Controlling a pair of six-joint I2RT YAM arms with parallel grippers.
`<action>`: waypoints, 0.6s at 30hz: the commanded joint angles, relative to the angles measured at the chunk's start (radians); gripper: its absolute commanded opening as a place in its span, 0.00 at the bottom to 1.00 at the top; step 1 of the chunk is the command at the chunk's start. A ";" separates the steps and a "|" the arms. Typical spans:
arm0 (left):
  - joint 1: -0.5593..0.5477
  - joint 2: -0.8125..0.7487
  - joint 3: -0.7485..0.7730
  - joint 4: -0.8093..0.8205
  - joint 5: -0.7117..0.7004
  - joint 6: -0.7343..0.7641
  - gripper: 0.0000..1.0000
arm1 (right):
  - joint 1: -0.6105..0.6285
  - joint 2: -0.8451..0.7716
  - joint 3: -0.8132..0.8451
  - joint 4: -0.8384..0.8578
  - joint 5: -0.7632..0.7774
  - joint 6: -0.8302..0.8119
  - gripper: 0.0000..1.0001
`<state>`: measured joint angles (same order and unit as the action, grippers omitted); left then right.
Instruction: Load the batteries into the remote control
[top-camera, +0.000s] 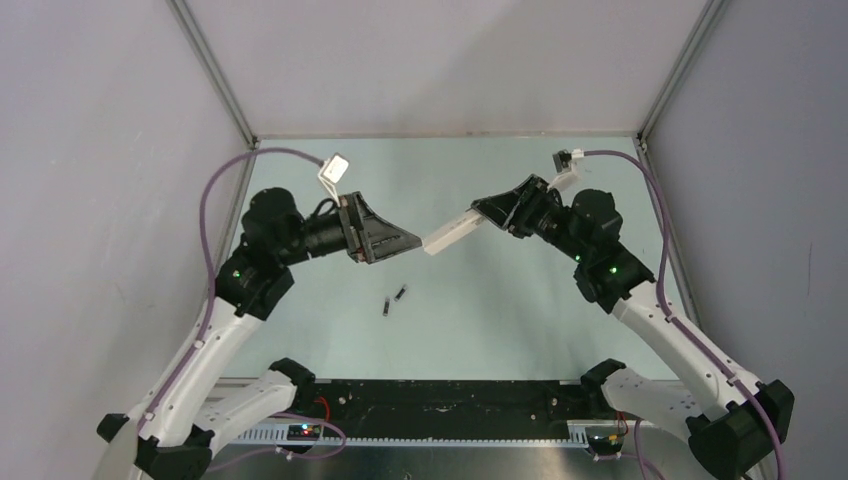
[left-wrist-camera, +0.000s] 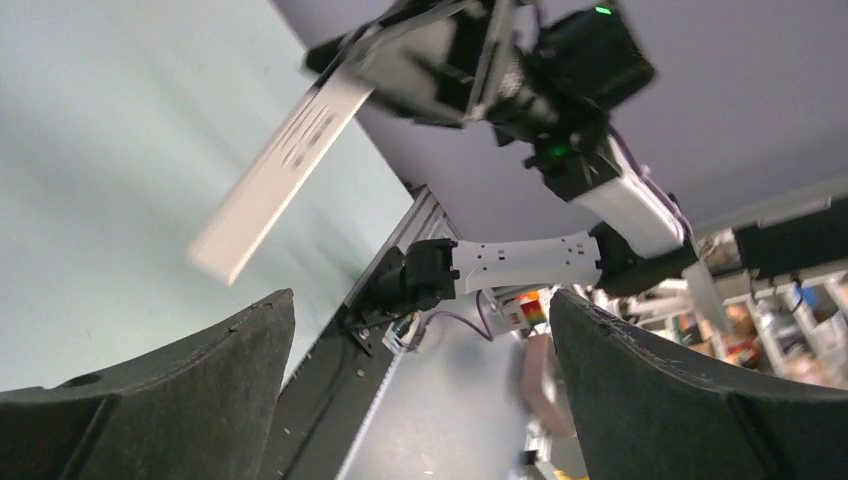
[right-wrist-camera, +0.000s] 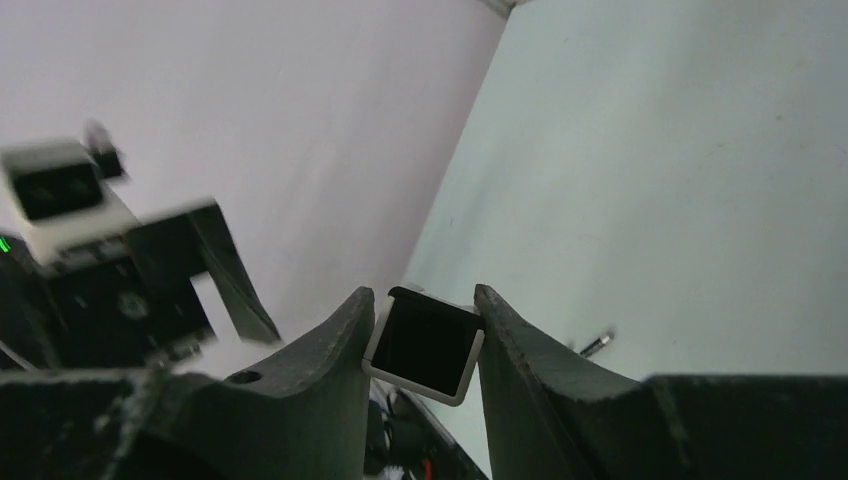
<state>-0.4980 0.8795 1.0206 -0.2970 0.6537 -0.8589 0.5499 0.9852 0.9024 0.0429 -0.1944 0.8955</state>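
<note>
Right gripper (top-camera: 484, 210) clamped remote control (top-camera: 452, 232) by one end, above mid-table. Left gripper (top-camera: 410, 243) stood wide open, empty, just off its free end. Batteries (top-camera: 400, 293) lay on table (top-camera: 500, 300), away from its edges.

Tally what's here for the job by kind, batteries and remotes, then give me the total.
Batteries: 2
Remote: 1
Total: 3
</note>
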 joint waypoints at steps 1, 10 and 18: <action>0.003 0.047 0.143 0.001 0.133 0.249 1.00 | -0.041 -0.007 0.099 -0.009 -0.386 -0.173 0.08; -0.089 0.160 0.169 0.003 0.210 0.313 1.00 | -0.033 0.062 0.147 0.247 -0.724 -0.106 0.09; -0.192 0.200 0.182 0.005 0.208 0.320 0.94 | 0.005 0.117 0.183 0.369 -0.823 -0.039 0.11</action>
<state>-0.6640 1.0847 1.1732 -0.3134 0.8261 -0.5739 0.5354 1.0897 1.0187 0.2867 -0.9268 0.8181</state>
